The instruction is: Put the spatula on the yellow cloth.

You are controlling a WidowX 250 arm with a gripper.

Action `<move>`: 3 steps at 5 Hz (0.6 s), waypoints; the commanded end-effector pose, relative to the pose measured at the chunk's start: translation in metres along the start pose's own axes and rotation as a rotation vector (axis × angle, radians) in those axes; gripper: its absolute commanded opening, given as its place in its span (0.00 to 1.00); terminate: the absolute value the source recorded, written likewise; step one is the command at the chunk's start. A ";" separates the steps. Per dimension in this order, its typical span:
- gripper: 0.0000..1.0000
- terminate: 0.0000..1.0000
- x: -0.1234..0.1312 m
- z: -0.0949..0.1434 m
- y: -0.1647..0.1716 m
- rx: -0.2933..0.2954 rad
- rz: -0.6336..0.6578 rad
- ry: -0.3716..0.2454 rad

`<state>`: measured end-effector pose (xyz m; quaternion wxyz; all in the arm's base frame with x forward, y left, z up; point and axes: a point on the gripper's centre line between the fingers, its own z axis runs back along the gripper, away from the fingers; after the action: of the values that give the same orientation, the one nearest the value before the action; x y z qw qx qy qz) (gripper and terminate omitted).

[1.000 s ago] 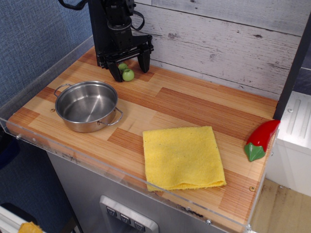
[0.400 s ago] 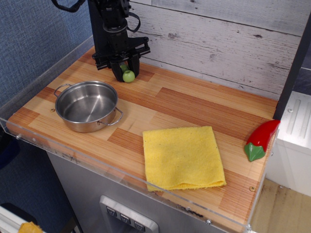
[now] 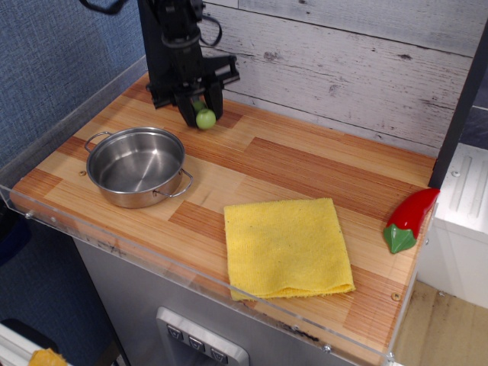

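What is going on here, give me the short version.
The gripper at the back of the wooden counter has closed its fingers around the green-handled spatula, just behind the steel pot. The yellow cloth lies bare near the front edge, and a red pepper sits at the right edge. The spatula has not reached the cloth yet.

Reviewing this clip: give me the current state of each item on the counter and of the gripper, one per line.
gripper: jaws shut on the spatula, at the back of the counter.
spatula: held between the jaws, green handle end showing, blade hidden.
yellow cloth: folded, lying flat near the front edge, nothing on it.
pot: upright, empty.
red pepper: lying at the right edge, green stem toward the front.
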<state>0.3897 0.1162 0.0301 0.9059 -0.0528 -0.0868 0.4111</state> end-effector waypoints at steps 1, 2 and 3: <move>0.00 0.00 0.013 0.073 -0.011 -0.120 0.001 -0.098; 0.00 0.00 0.000 0.094 -0.007 -0.157 -0.023 -0.091; 0.00 0.00 -0.022 0.115 -0.004 -0.189 -0.077 -0.086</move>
<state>0.3550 0.0946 0.1235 0.9103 -0.1167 -0.1382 0.3724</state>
